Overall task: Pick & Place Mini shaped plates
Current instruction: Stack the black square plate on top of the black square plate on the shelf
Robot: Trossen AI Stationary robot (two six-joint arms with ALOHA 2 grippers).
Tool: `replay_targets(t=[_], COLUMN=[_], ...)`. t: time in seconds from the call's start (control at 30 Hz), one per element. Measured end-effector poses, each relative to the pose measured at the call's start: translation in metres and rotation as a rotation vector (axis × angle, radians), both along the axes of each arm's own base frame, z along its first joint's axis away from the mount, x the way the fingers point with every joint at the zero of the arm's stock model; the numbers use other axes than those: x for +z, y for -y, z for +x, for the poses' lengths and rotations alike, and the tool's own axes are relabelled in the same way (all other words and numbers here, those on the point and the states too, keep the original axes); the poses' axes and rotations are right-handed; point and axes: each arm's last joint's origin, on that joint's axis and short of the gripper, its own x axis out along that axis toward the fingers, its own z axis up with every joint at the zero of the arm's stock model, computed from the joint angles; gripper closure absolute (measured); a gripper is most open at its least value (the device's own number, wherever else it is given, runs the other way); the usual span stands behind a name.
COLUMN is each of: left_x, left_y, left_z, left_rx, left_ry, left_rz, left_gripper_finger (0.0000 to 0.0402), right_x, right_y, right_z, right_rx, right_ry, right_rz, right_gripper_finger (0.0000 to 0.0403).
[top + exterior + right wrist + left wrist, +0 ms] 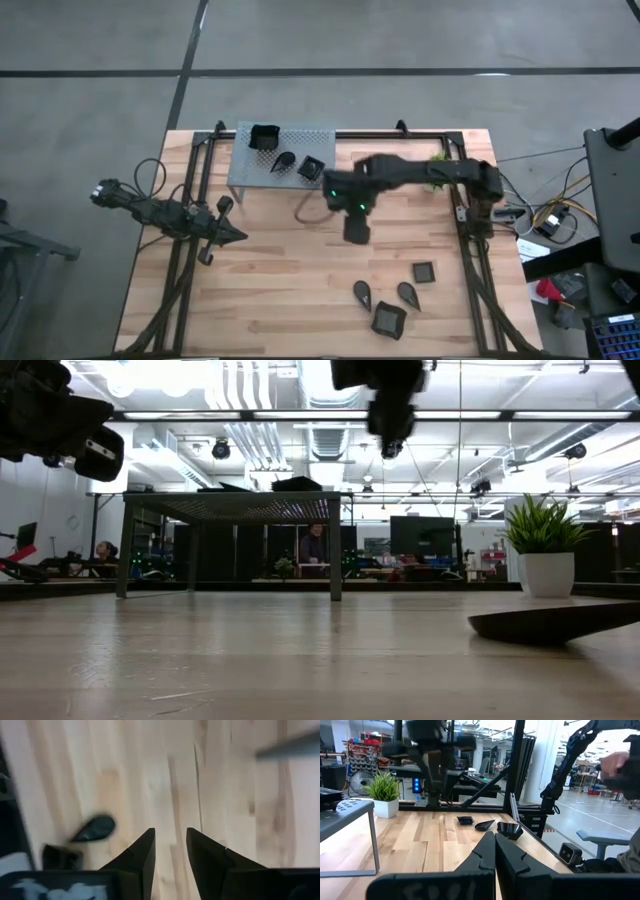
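Fingers of the right gripper are spread, empty; the left gripper is pressed together. Three mini shaped plates sit on the stand, four on the table.

Bright ceiling strip lights wash out the low view's top, leaving the plate at the lens a soft dark silhouette. The right hand smears with motion blur overhead. The desk is evenly lit, its shadows faint.
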Motion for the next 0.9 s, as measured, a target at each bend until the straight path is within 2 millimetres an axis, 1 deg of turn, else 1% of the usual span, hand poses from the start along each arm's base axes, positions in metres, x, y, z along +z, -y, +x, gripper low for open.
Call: replay_targets(t=[0.13, 0.2, 0.33, 0.43, 0.5, 0.63, 0.73, 0.9], left_x=[0.000, 0.000, 0.000, 0.000, 0.000, 0.000, 0.000, 0.000], left_y=[0.000, 0.000, 0.000, 0.000, 0.000, 0.000, 0.000, 0.000], left_z=[0.000, 0.000, 0.000, 0.000, 0.000, 0.000, 0.000, 0.000], left_rx=[0.000, 0.000, 0.000, 0.000, 0.000, 0.000, 0.000, 0.000], left_ry=[0.000, 0.000, 0.001, 0.001, 0.001, 0.001, 0.001, 0.001], left_rz=[0.000, 0.000, 0.000, 0.000, -0.001, 0.000, 0.000, 0.000], left_gripper_finger=[0.0401, 0.0401, 0.0401, 0.0401, 0.0401, 0.0401, 0.0401, 0.0401], right_x=[-0.013, -0.020, -0.037, -0.050, -0.058, -0.079, -0.092, -0.108], right_y=[-0.020, -0.027, -0.036, -0.039, -0.039, -0.038, -0.043, -0.056], right_z=[-0.027, -0.041, -0.073, -0.095, -0.110, -0.142, -0.167, -0.202], right_rx=[-0.020, -0.052, -0.153, -0.228, -0.307, -0.566, -0.727, -0.909], right_ry=[-0.072, -0.087, -0.112, -0.107, -0.113, -0.172, -0.221, -0.264], right_rz=[-0.102, -0.132, -0.154, -0.141, -0.123, -0.084, -0.065, -0.041], right_gripper_finger=[0.0301, 0.0302, 0.0300, 0.0296, 0.0294, 0.0296, 0.0302, 0.0309])
